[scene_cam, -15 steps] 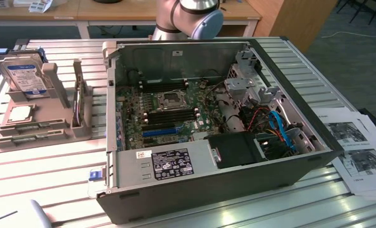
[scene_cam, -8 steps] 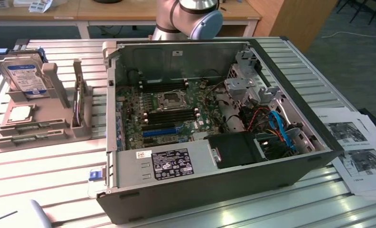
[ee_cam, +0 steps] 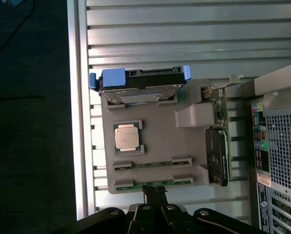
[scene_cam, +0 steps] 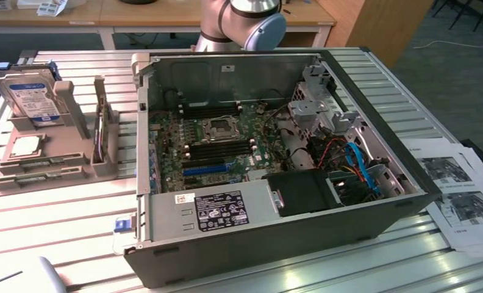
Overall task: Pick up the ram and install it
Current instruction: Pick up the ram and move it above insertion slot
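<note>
The slatted metal worktop [scene_cam: 63, 232] carries an open computer case [scene_cam: 266, 244] lying on its side across the middle and toward the edge on the exterior view's right. Its motherboard [scene_cam: 217, 146] faces up. The robot arm [scene_cam: 241, 24] stands at the far edge, behind the case.

Inside the case, along its near wall, a black label [scene_cam: 219, 210] bears white print and marks too small to read, with a small white sticker [scene_cam: 183, 199] beside it.

A grey holder [ee_cam: 184, 141] sits near the worktop's edge on the exterior view's left, apart from the case. Printed sheets [scene_cam: 461, 189] with dark pictures lie at the opposite edge; their text cannot be read.

A hard drive [scene_cam: 34, 101] with blue side tabs stands in the holder's far end. Its blue-and-white label has writing that cannot be made out. A square processor [ee_cam: 127, 137] lies flat in a recess at the holder's middle.

The ram [ee_cam: 155, 183] lies on edge in the slot along the holder's near end, its green edge showing. A second memory stick [ee_cam: 153, 165] lies parallel in the next slot.

The gripper [ee_cam: 153, 194] hangs high above the holder, its fingers pressed together with nothing between them. They do not touch the ram.
</note>
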Robot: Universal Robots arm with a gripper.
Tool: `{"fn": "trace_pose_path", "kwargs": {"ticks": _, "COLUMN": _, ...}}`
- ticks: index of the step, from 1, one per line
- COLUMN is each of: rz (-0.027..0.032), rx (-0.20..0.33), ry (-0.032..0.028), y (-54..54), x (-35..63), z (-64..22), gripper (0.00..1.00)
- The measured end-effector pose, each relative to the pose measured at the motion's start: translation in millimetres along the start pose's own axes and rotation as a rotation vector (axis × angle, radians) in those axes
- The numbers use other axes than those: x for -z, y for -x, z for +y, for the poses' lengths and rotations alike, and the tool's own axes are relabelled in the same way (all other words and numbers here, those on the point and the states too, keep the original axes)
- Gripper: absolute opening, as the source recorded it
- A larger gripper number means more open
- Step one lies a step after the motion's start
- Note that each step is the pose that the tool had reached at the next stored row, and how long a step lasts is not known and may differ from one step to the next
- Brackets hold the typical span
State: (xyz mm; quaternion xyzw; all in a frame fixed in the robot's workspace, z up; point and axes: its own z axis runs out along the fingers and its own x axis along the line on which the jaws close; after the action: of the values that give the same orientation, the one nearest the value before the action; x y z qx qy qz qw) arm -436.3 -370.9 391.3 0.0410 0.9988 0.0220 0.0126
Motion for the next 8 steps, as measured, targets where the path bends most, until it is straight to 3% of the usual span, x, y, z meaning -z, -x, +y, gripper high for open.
{"fn": "trace_pose_path", "kwargs": {"ticks": 8, "rz": -0.0001, "rx": 0.000, "ry": 0.0001, "y": -0.1, "x": -3.0, "z": -0.1, "gripper": 0.10}}
